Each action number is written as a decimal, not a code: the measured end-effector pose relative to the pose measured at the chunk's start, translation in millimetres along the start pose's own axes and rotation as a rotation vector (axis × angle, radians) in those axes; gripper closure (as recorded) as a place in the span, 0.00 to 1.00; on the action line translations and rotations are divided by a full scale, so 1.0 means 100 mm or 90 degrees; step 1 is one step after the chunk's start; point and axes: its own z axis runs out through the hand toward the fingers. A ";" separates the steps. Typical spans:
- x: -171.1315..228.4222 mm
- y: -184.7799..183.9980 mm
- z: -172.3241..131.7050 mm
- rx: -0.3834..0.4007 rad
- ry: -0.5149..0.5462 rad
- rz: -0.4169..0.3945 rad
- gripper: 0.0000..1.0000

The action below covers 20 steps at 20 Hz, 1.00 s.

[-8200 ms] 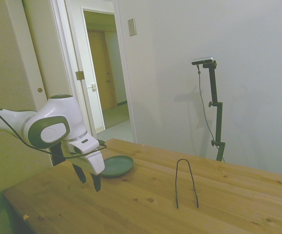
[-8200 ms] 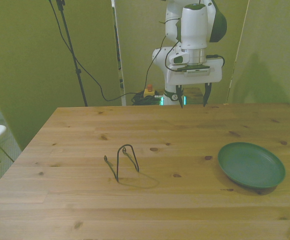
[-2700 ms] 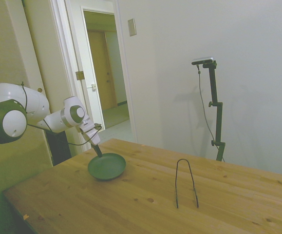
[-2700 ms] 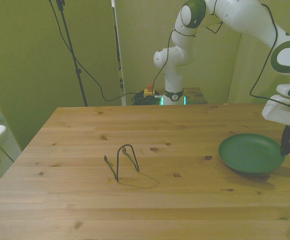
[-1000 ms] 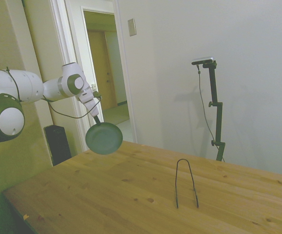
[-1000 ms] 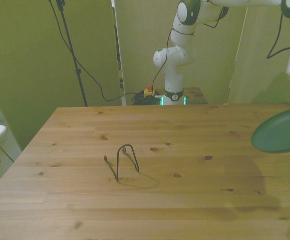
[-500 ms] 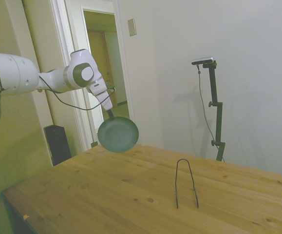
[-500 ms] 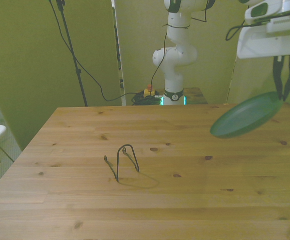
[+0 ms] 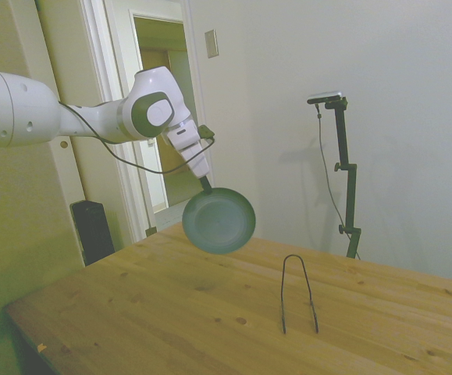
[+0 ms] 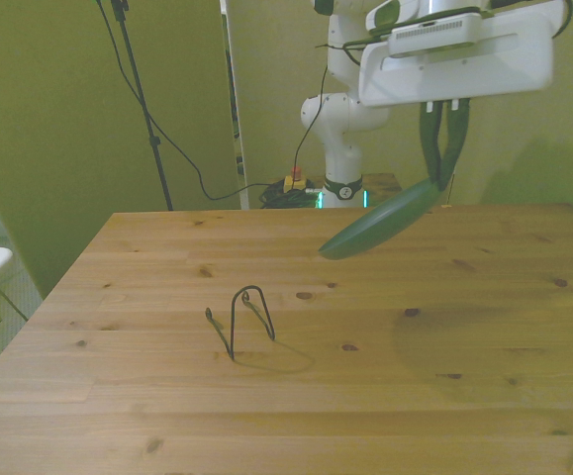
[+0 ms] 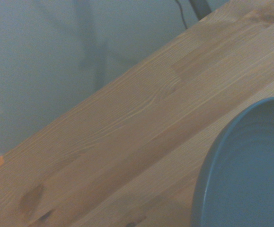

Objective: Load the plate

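In the side view you've got the plate up in the air, well clear of the table, hanging over the tabletop. It's a round, shallow, dark green thing with a smooth matte face and a raised rim, tilted so its face is turned toward that camera. The gripper has it by the top of the rim, its dark fingers pinched together on the edge. The white arm comes in from the left, glossy shell with a black cable looping under it. Further along the table stands the rack, a thin black wire bent into a tall narrow U, upright and well apart from the plate.

From the front view you see the plate almost edge-on, a slanted green sliver dipping toward the front view's left, floating above the far half of the table. The gripper grips its raised end, fingers clamped on the rim. The rack sits near the middle of the pale, knotty planks, and a soft shadow lies on the wood toward the front view's right.

The wrist view is blurry: you get the plate's curved rim and smooth inside, plus wood grain of the table behind it.
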 end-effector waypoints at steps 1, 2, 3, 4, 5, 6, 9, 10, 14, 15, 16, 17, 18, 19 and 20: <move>0.07 0.03 0.00 -0.002 0.002 0.000 1.00; 0.13 0.07 0.00 -0.005 0.003 0.001 1.00; 0.17 0.11 0.01 -0.008 0.003 0.001 1.00; 0.19 0.13 0.01 -0.010 0.000 0.001 1.00; 0.20 0.16 0.02 -0.012 -0.003 0.001 1.00; 0.20 0.18 0.02 -0.013 -0.005 -0.001 1.00; 0.19 0.22 0.01 -0.015 -0.008 -0.005 1.00; 0.20 0.22 0.01 -0.012 -0.008 -0.002 1.00; 0.45 0.24 -0.05 0.020 0.002 0.026 1.00; 0.53 0.26 -0.08 0.030 0.005 0.036 1.00; 0.60 0.30 -0.09 0.037 0.006 0.046 1.00; 0.67 0.33 -0.11 0.044 0.005 0.052 1.00; 0.73 0.37 -0.13 0.050 0.004 0.057 1.00; 0.79 0.41 -0.16 0.054 0.003 0.062 1.00; 0.86 0.45 -0.18 0.061 0.002 0.069 1.00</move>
